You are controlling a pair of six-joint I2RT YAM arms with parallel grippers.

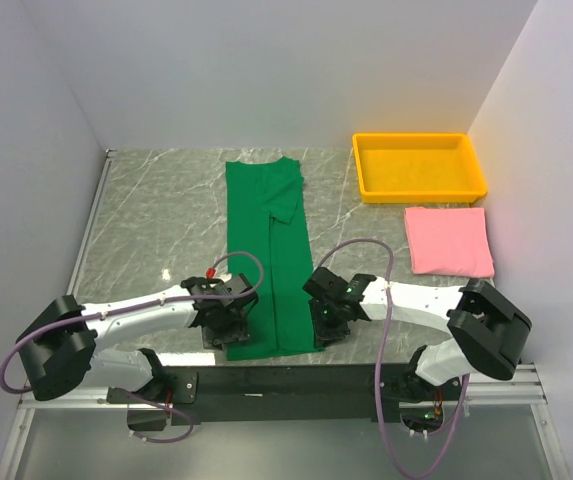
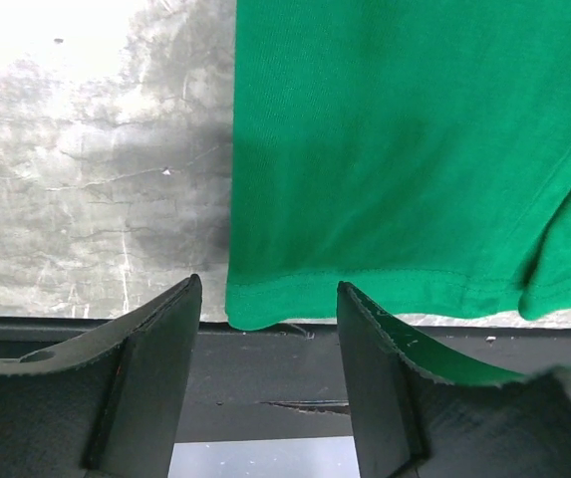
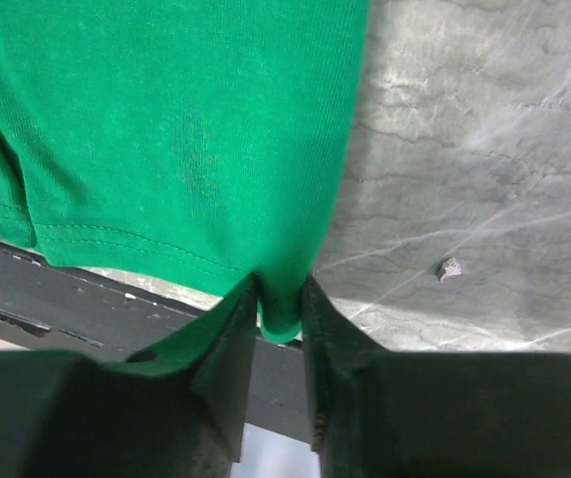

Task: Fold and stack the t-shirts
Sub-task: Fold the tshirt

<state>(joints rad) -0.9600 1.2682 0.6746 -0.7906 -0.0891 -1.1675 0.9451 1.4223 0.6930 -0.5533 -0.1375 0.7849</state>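
both arms reach low over the near edge of the table (image 1: 156,220), elbows pushed out to the sides and wrists turned in toward the green t-shirt (image 1: 266,250). the shirt lies flat as a long narrow strip down the middle of the table, collar end far, hem at the near edge, with a sleeve folded in on top. the left gripper (image 1: 228,332) sits at the hem's left corner and the right gripper (image 1: 324,322) at its right corner. the pink t-shirt (image 1: 449,240) lies as a flat folded rectangle on the right, well apart from the green one and just on the near side of the yellow tray (image 1: 421,142).

from above, the wrist bodies hide the jaws. the left wrist view shows the left gripper (image 2: 265,299) standing wide, its fingers (image 2: 160,339) either side of the hem corner, and the cloth is not clamped. the right wrist view shows the right gripper (image 3: 280,299) drawn narrow, pinching the folded right edge of the hem, with a nub of green cloth squeezed between the pads. both wrist views also show the black rail (image 3: 66,299) along the table's near edge.
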